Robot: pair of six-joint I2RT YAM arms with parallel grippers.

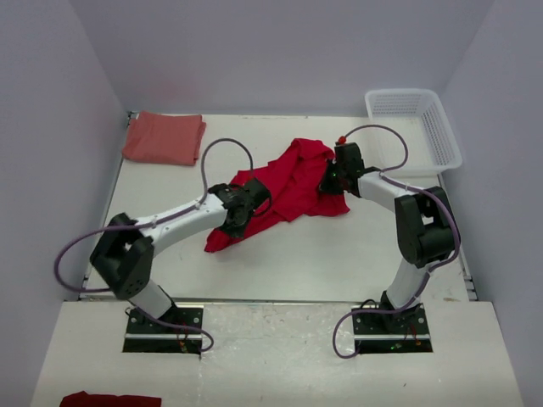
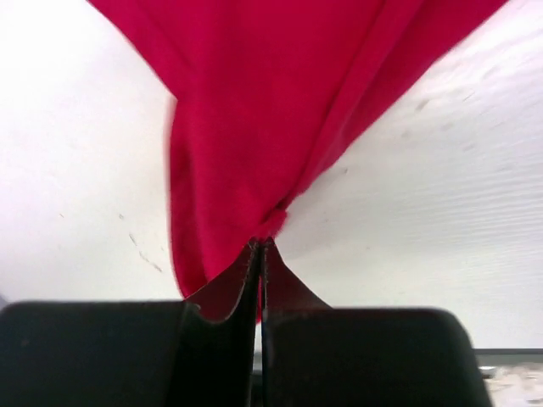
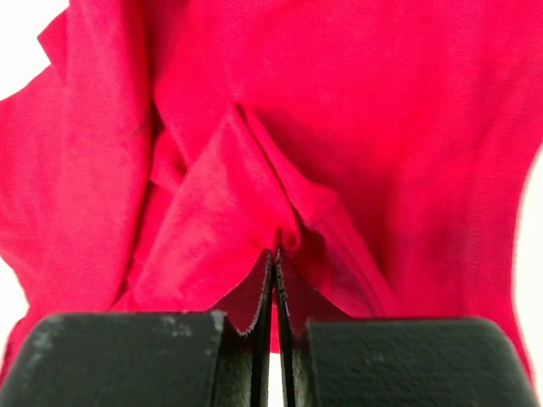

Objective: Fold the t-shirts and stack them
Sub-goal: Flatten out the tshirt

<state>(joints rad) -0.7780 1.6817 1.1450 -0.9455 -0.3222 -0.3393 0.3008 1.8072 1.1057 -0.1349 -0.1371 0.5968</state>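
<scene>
Red t-shirt (image 1: 293,182), crumpled at the middle of the table (image 1: 356,254): light, limp cloth that I judge will sag and bunch, best taken at hems or shoulder corners. Left gripper (image 2: 260,248) and right gripper (image 3: 276,246) are each clamped tight on a pinch of its fabric. Salmon t-shirt (image 1: 164,137) lies folded at the far-left corner.

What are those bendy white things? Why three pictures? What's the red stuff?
Those are two robot arms, the left arm and the right arm, each ending in a two-finger pincher. The big picture looks down from above; the other two come from little cameras on the wrists. On the white table lie a crumpled bright red t-shirt and, far left, a folded salmon t-shirt; a white basket sits far right. The left gripper and the right gripper are both pinched shut on the bright red t-shirt.
</scene>
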